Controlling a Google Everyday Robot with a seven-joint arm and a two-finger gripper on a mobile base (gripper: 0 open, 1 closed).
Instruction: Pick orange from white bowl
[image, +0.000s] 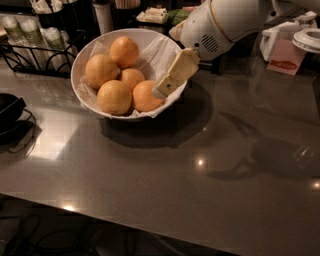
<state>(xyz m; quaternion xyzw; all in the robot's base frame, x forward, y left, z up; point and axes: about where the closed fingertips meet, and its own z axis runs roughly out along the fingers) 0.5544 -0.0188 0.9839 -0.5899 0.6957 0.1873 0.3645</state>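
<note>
Camera view: at the tabletop's left edge sits a black dish. Toward the back-left corner stands the white bowl, holding five fruits. The orange, the pinker one, lies at the bowl's front right. The gripper slants down from the right, its tip against that fruit; how far open it is I cannot tell. To do this well, straddle the orange squarely and close on its sides, clear of the paper lining.

Dim, table glints, lit pincer at white bowl
</note>
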